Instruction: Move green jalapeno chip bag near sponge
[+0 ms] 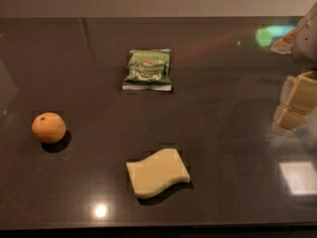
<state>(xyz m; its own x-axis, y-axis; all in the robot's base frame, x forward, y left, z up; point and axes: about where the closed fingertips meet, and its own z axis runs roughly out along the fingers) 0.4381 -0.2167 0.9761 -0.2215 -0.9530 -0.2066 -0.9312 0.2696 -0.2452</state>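
The green jalapeno chip bag (pixel 147 69) lies flat on the dark table (pixel 223 133), at the back centre, with its pale bottom edge toward me. The sponge (pixel 158 173), pale yellow with wavy edges, lies flat at the front centre, well in front of the bag and apart from it. My gripper (pixel 296 105) hangs at the far right edge of the view, above the table, far to the right of both the bag and the sponge. It holds nothing that I can see.
A round orange fruit (pixel 48 127) sits at the left of the table. A pale wall runs along the table's far edge. Bright reflections show on the glossy top at the right and at the front.
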